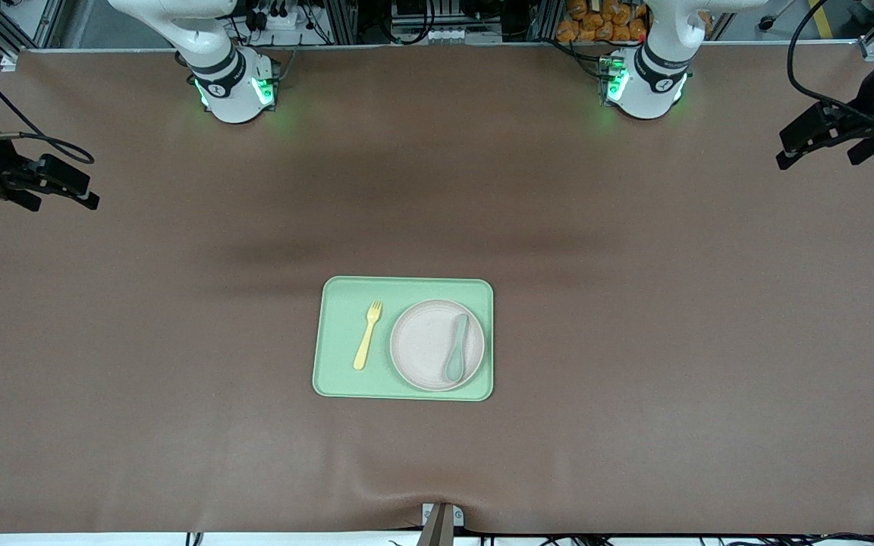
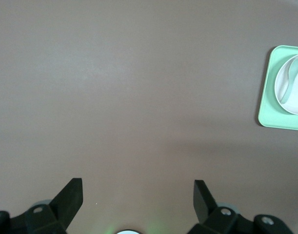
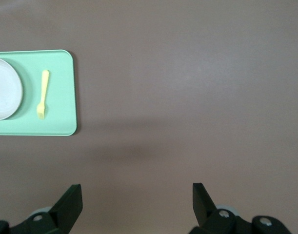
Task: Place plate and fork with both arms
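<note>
The plate [image 1: 437, 345] and fork [image 1: 368, 334] lie side by side on the green tray [image 1: 331, 379], a spoon [image 1: 456, 347] on the plate. The left gripper [image 2: 138, 197] and right gripper [image 3: 137, 199] hover fingers apart over their table ends, well clear.

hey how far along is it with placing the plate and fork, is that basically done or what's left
It looks done. The round pale plate sits on the green rectangular tray, a grey-green spoon lying on it, and the yellow plastic fork lies on the tray beside the plate, toward the right arm's end. Nothing is in hand: the left gripper and right gripper are open over bare table at opposite ends. Nothing visible remains.
</note>
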